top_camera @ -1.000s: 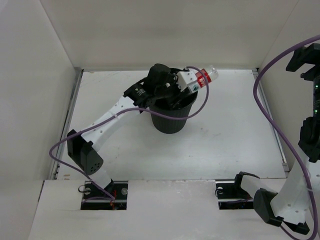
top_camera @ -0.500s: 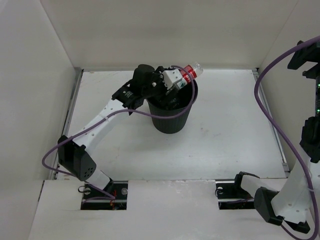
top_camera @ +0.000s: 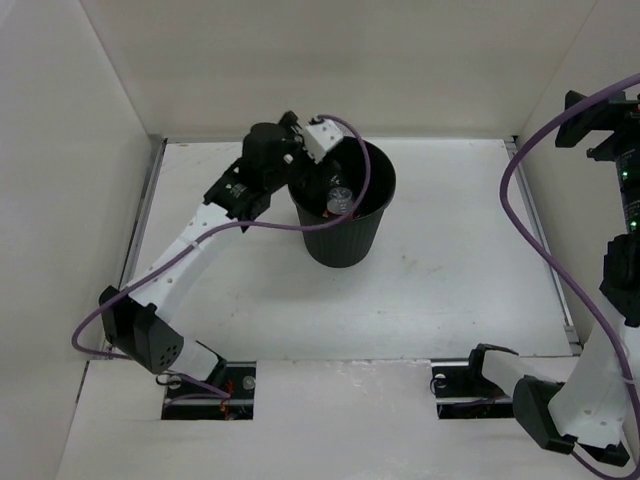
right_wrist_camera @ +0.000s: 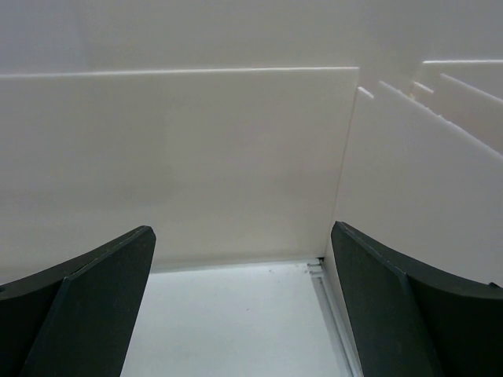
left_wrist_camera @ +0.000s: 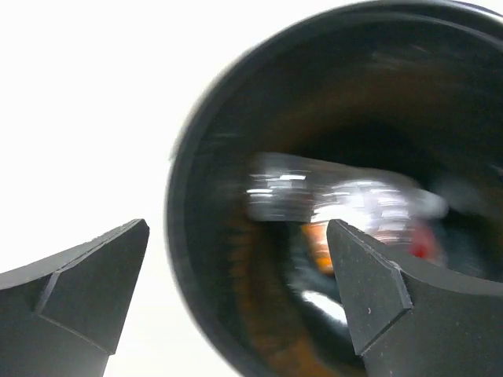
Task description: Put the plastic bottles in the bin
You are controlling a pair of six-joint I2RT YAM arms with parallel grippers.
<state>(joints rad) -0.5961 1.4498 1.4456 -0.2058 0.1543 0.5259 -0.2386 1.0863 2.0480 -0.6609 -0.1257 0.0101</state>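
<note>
The left gripper (left_wrist_camera: 236, 236) stands wide apart and empty at the rim of the round black ribbed plastic bin (top_camera: 345, 245) containing small plastic bottles (top_camera: 338, 198), the right gripper (right_wrist_camera: 244, 236) equally wide and empty.

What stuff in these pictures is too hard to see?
- Top view: the bin wall and its dark inside hide most of the plastic bottles. Only one clear bottle shows, so they cannot be counted.
- Left wrist view: blur smears the bottles beyond the open left hand; labels are unreadable.
- Right wrist view: the open right hand faces the wall, so the bin is outside that frame.
</note>
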